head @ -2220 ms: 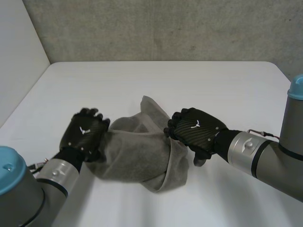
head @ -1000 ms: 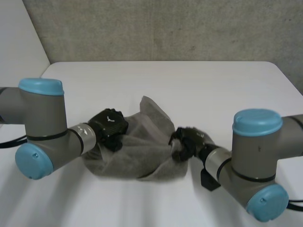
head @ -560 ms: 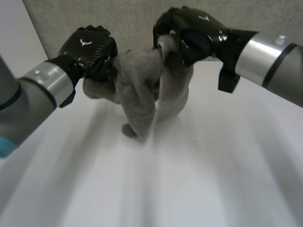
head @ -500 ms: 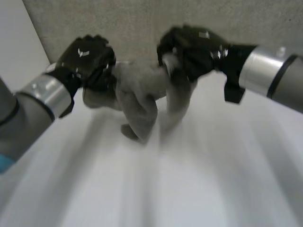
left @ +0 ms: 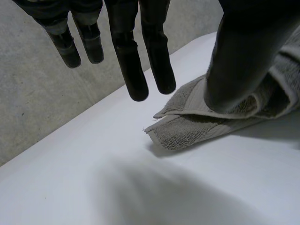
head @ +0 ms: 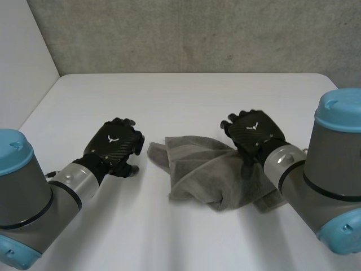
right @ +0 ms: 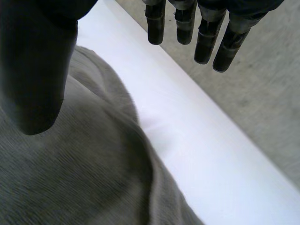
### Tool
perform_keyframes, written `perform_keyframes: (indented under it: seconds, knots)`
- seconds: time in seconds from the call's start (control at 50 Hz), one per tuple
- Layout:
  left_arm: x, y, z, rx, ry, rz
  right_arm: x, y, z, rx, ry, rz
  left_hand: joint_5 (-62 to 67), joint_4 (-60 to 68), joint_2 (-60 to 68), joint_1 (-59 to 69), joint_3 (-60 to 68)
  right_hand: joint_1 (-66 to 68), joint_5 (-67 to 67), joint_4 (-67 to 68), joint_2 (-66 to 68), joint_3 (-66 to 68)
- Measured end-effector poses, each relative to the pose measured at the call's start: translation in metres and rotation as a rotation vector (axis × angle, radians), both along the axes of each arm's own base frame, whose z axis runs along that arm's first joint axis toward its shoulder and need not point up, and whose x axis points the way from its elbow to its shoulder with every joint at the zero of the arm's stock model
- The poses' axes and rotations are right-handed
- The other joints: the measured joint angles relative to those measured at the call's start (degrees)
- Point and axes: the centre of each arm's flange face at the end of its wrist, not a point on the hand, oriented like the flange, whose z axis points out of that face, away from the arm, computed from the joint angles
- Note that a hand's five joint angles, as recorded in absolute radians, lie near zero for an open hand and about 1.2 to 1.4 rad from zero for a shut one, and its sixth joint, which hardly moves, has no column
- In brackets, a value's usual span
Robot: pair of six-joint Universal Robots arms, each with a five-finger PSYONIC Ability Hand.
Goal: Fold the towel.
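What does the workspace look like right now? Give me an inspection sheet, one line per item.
Surface: white table, with the towel lying near its middle.
Job's things: one grey towel, rumpled in loose, uneven folds, not neatly folded.
Clutter: nothing seen.
Hands: left hand open, fingers straight, beside the towel's left edge; right hand open, fingers straight, over the towel's right side.
Cables: nothing seen.
Surroundings: grey concrete wall behind the table; white panel along its left side.
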Motion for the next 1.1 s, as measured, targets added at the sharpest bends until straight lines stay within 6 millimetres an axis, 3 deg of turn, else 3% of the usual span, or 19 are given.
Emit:
perform_keyframes:
  seconds: [0.06, 0.14, 0.42, 0.56, 0.66, 0.88, 1.04, 1.1]
  knots:
    - [-0.001, -0.001, 0.003, -0.007, 0.006, -0.001, -0.002, 0.004, -0.006, 0.065, -0.049, -0.007, -11.44, 0.00, -11.33, -11.14, 0.00, -0.17, 0.03, 0.00, 0.00, 0.00]
    - [-0.004, -0.001, 0.007, -0.024, 0.016, -0.009, -0.007, 0.009, -0.010, 0.110, -0.081, -0.007, -16.37, 0.00, -15.17, -14.80, 0.00, -0.17, -0.01, 0.00, 0.00, 0.00]
    - [-0.057, 0.018, 0.017, -0.038, 0.046, -0.165, -0.053, -0.008, -0.002, 0.053, -0.123, -0.142, -17.09, 0.00, -15.65, -15.03, 0.00, -0.41, -0.01, 0.00, 0.00, 0.00]
    - [-0.084, 0.035, 0.014, 0.045, 0.067, -0.234, -0.085, -0.023, -0.011, 0.077, -0.118, -0.224, -16.97, 0.00, -15.65, -15.03, 0.00, -0.43, -0.01, 0.00, 0.00, 0.00]
    - [-0.095, 0.033, 0.005, 0.085, 0.051, -0.226, -0.098, -0.028, -0.018, 0.106, -0.122, -0.239, -16.66, 0.00, -15.65, -15.03, 0.00, -0.44, 0.00, 0.00, 0.00, 0.00]
    - [-0.102, 0.014, -0.020, 0.117, 0.000, -0.153, -0.106, -0.030, -0.026, 0.147, -0.129, -0.261, -16.48, 0.00, -15.65, -15.03, 0.00, -0.45, 0.00, 0.00, 0.00, 0.00]
    - [-0.103, 0.015, -0.028, 0.136, -0.017, -0.151, -0.108, -0.032, -0.037, 0.191, -0.144, -0.286, -16.49, 0.00, -15.65, -15.03, 0.00, 0.32, 0.65, 0.00, 0.45, 0.00]
    - [-0.104, 0.016, -0.030, 0.137, -0.024, -0.155, -0.108, -0.036, -0.047, 0.216, -0.158, -0.299, -16.38, 0.00, -15.65, -15.03, 0.00, 7.36, 8.09, 0.00, 6.76, 0.00]
